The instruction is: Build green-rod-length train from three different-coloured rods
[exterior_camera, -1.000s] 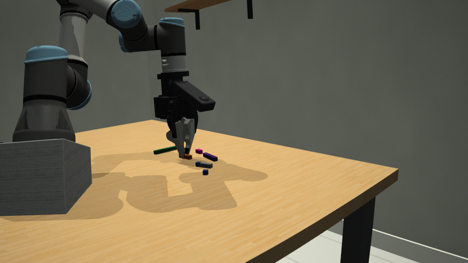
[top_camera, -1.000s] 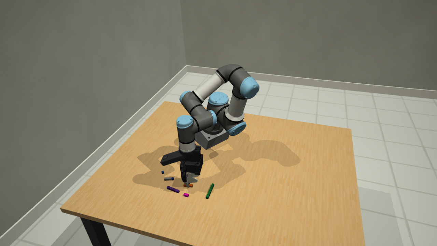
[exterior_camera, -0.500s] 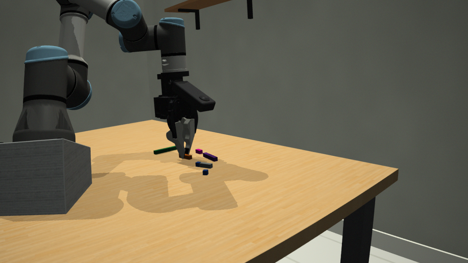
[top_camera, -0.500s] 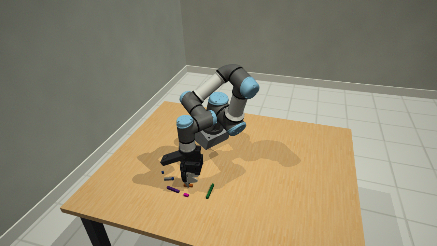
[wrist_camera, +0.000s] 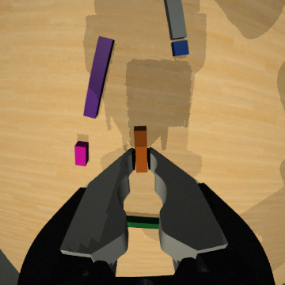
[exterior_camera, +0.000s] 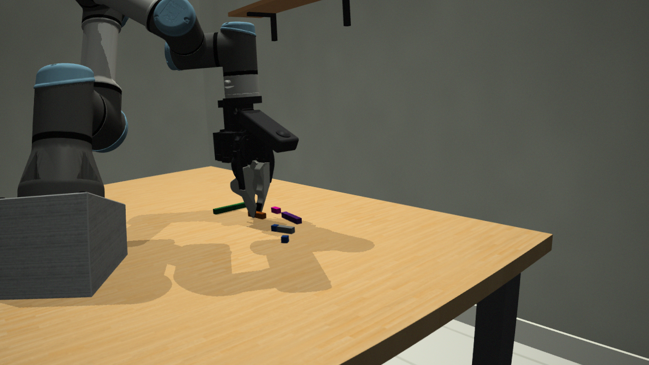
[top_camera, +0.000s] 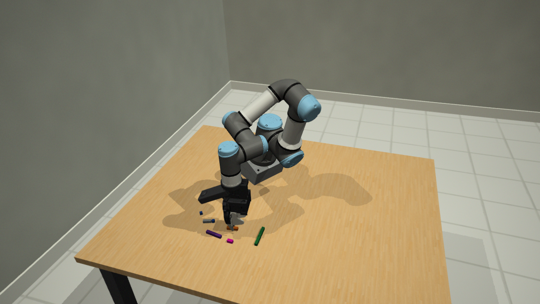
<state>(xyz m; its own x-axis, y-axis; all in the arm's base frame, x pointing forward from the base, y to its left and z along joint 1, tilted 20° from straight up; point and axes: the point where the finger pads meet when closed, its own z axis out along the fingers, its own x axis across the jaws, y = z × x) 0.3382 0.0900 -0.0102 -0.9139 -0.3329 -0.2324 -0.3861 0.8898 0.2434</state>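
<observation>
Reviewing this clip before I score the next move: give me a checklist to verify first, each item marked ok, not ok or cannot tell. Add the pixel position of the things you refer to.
1. Gripper [top_camera: 231,228] [exterior_camera: 256,214] [wrist_camera: 141,150] shut on the orange rod [top_camera: 236,228] [exterior_camera: 260,215] [wrist_camera: 141,154]: ok.
2. Orange rod lined up lengthwise between the fingers: ok.
3. Orange rod in line with the grey rod [top_camera: 207,221] [exterior_camera: 285,229] [wrist_camera: 176,20] and its neighbouring blue rod [top_camera: 213,220] [exterior_camera: 275,227] [wrist_camera: 180,48]: not ok, off to one side.
4. Magenta rod [top_camera: 230,240] [exterior_camera: 276,210] [wrist_camera: 81,154] apart from the purple rod [top_camera: 213,234] [exterior_camera: 291,217] [wrist_camera: 99,77]: ok.
5. Grip firm enough to lift: cannot tell.
</observation>
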